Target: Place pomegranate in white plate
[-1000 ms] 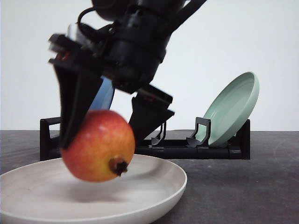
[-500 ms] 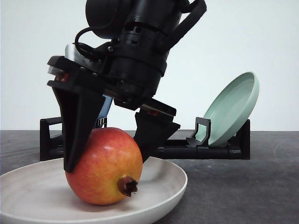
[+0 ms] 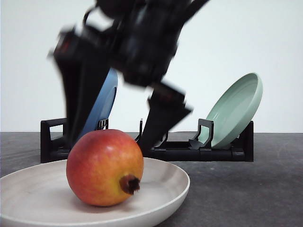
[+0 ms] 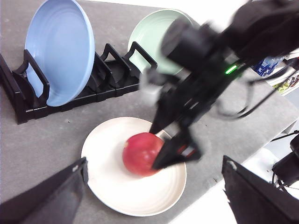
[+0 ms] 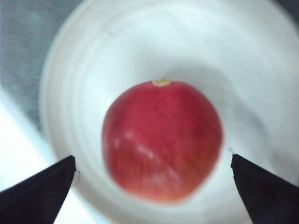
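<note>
Fingers of the right end effector [image 3: 111, 142] stand spread wide on either side of the pomegranate [image 3: 104, 168], apart from its skin and holding nothing, while the left end effector [image 4: 149, 193] hangs well above the white plate [image 3: 161, 201], also spread and empty. Pomegranate rests inside the white plate, near its middle, with the dish rack [image 3: 199, 151] behind it on the surface [image 3: 246, 189]. By my judgement the release step is in hand, and the next move calls for a straight lift clear of the fruit without nudging it.
</note>
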Action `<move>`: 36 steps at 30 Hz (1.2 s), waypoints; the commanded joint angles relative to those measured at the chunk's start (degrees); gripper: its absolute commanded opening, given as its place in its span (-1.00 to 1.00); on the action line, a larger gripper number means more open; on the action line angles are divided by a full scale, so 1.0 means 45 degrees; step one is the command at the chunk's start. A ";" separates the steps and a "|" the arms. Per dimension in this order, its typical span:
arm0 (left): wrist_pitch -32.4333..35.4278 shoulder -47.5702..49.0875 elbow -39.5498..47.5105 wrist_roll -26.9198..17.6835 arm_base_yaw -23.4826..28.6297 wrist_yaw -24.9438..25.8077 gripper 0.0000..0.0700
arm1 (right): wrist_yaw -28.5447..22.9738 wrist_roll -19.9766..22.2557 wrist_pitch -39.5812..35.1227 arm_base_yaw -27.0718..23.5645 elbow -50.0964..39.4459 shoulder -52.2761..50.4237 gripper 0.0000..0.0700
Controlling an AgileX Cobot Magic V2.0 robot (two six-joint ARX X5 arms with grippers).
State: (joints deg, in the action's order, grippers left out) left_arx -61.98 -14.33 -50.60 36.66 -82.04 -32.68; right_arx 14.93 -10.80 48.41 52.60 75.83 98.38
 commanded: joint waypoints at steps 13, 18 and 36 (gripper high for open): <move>0.0049 -0.0049 -0.0075 0.0398 -0.0189 -0.0087 0.59 | -0.1828 0.0688 0.3927 -0.0340 -0.0306 -0.7481 1.00; 0.0051 -0.0049 -0.0075 -0.0038 -0.0189 -0.0163 0.59 | -0.2442 0.0065 0.3224 -0.0340 -0.1548 -1.0869 1.00; 0.1452 -0.0049 -0.0075 -0.3544 -0.0189 -0.1625 0.59 | -0.4334 -0.0415 -0.1325 -0.0327 -0.6339 -1.7399 1.00</move>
State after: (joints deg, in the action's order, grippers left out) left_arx -56.37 -14.33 -50.59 22.66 -82.04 -39.42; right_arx -4.39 -12.29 43.16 50.57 46.98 19.79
